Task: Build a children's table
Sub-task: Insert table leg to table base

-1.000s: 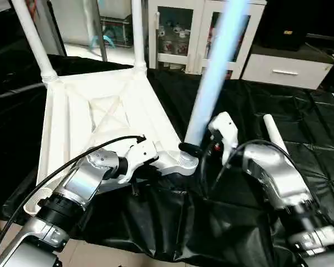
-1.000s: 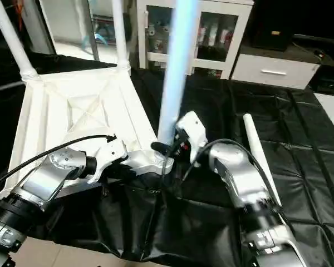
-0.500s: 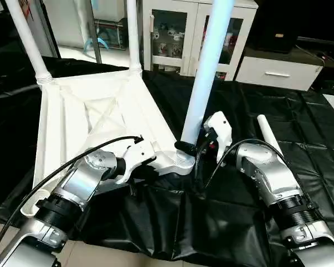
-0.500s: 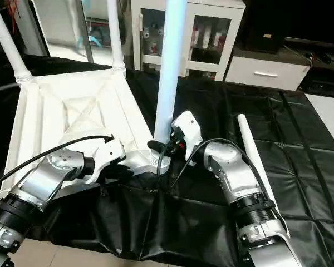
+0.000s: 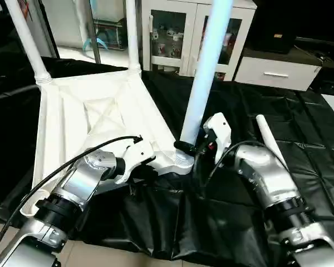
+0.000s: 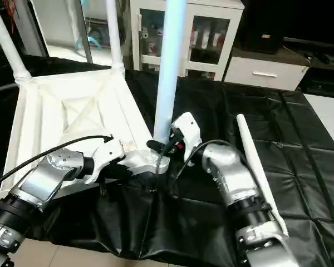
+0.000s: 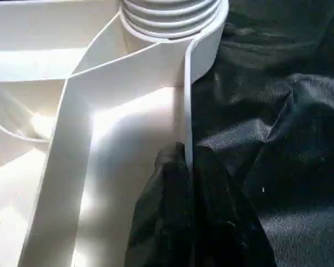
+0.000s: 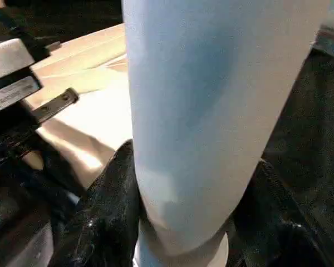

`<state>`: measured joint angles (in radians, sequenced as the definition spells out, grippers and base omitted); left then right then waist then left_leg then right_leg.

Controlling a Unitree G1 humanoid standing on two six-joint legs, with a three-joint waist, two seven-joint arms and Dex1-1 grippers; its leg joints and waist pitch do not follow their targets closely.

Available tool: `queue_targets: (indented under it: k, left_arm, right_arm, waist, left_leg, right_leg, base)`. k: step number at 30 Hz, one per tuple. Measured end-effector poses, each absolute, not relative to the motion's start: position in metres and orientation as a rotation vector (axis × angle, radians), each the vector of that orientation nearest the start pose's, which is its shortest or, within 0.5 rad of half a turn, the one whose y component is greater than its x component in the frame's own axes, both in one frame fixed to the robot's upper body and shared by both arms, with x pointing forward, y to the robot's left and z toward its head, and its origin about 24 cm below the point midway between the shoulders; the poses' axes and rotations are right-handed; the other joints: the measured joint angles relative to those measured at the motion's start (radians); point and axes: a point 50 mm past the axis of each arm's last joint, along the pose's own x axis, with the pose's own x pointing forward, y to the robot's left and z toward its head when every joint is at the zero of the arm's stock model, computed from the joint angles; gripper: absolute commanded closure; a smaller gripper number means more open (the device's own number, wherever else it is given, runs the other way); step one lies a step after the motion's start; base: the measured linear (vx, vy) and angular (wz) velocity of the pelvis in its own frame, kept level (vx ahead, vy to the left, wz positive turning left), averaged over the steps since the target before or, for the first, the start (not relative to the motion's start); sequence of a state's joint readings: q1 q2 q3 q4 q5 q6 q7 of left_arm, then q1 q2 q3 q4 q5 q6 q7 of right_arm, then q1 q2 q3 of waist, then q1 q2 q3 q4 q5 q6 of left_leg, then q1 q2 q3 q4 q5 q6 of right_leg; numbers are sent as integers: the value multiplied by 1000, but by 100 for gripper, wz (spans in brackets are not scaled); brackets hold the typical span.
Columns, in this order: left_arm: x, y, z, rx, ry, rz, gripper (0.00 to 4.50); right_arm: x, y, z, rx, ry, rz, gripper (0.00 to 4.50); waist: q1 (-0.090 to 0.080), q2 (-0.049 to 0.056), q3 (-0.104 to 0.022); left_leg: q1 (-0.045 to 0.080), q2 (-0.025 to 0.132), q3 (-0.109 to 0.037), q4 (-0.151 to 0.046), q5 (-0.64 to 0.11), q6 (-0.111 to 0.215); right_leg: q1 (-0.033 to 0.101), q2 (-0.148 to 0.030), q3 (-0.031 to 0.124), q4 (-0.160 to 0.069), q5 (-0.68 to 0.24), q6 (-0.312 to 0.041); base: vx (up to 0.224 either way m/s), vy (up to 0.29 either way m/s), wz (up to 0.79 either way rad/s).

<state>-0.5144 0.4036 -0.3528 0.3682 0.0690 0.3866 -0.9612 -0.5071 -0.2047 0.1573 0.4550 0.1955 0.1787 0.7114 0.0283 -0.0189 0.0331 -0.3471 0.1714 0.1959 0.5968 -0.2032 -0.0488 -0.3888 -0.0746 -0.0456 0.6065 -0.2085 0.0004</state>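
Note:
The children's table lies upside down: its white tabletop (image 5: 100,111) shows its ribbed underside on a black sheet. Two white legs (image 5: 26,39) (image 5: 132,33) stand in the far corners. A third leg (image 5: 206,72) stands upright in the near right corner socket (image 5: 182,161). My right gripper (image 5: 190,147) is shut around this leg's base, one black finger (image 8: 114,211) on each side. My left gripper (image 7: 183,161) is shut on the tabletop's thin rim wall just beside that threaded socket (image 7: 167,16). A fourth leg (image 5: 270,142) lies loose on the sheet to the right.
The black sheet (image 5: 300,122) covers the work area and hangs over its near edge. A white glass-door cabinet (image 5: 172,33) and a low white drawer unit (image 5: 275,72) stand behind. Black cables run along both forearms.
The camera has shifted slightly. The held leg leans a little less to the right than a second ago. Both grips are unchanged.

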Motion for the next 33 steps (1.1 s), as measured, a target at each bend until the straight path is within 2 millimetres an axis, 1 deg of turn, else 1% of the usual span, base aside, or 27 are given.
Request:
queue_targets:
  k: [1, 4, 6, 8, 9, 13, 16, 18, 19, 25, 33]
  left_arm:
    - [310, 133, 44, 466, 576, -1058, 450]
    - [312, 120, 43, 421, 576, -976, 450]
    - [315, 108, 43, 392, 575, -907, 450]
    - [317, 99, 43, 368, 577, -855, 450]
    - [318, 94, 43, 357, 573, -826, 450]
    - [322, 75, 46, 313, 561, -748, 450]
    - [323, 67, 49, 276, 541, -700, 450]
    - [324, 60, 51, 260, 521, -670, 450]
    - [324, 58, 52, 253, 515, -658, 450]
    - [326, 55, 55, 252, 498, -627, 450]
    - [326, 55, 55, 259, 497, -616, 450]
  right_arm:
    - [327, -104, 61, -41, 188, 848, 266]
    - [334, -100, 59, -22, 173, 725, 266]
    - [342, -97, 60, -20, 169, 632, 266]
    - [347, -95, 59, -9, 171, 562, 266]
    - [351, -93, 60, -9, 170, 520, 266]
    - [362, -88, 65, 3, 165, 388, 266]
    - [368, -82, 68, 3, 157, 313, 266]
    - [373, -79, 71, 4, 151, 264, 266]
    - [374, -78, 73, 4, 147, 250, 266]
    - [378, -74, 77, 2, 130, 224, 266]
    - [378, -72, 75, 4, 123, 218, 266]
  waist:
    - [-1, 1, 0]
    - [-5, 8, 2]
    - [-16, 11, 3]
    - [-24, 12, 4]
    - [-24, 12, 5]
    - [-26, 8, 8]
    - [-24, 5, 7]
    - [-23, 0, 7]
    - [-22, -1, 6]
    - [-15, -2, 6]
    - [-18, -2, 7]
  left_leg:
    - [0, 0, -1, 0, 0, 0]
    - [-2, -1, -5, -2, 0, 0]
    - [-3, -4, -7, -2, 0, 0]
    - [-2, -6, -8, -7, 0, 0]
    - [-3, -8, -8, -7, 0, 0]
    - [-10, -11, -8, -7, 0, 0]
    - [-15, -11, -4, -7, 0, 1]
    - [-19, -11, -2, -7, 0, 3]
    - [-19, -10, -2, -6, -1, 4]
    - [-19, -3, -1, -14, -1, 5]
    - [-20, -3, 1, -13, -1, 4]
  right_leg:
    - [0, 0, 0, -2, 0, 0]
    - [2, -1, -5, -14, 0, 0]
    - [2, -2, -5, -21, 0, 0]
    - [-1, -2, -5, -30, 0, 0]
    - [-1, -3, -4, -31, 0, 0]
    - [-3, -3, 0, -32, 0, 0]
    - [-9, -3, 3, -30, 11, -12]
    - [-13, -4, 3, -30, 32, -13]
    - [-14, -4, 3, -29, 38, -14]
    - [-17, 0, -3, -28, 33, -3]
    - [-17, 0, -1, -28, 34, -4]
  base:
    - [0, 0, 0]
    - [0, 0, 0]
    - [0, 0, 0]
    - [0, 0, 0]
    - [0, 0, 0]
    - [0, 0, 0]
    - [0, 0, 0]
    - [0, 0, 0]
    - [0, 0, 0]
    - [37, -23, 1]
    - [0, 0, 0]
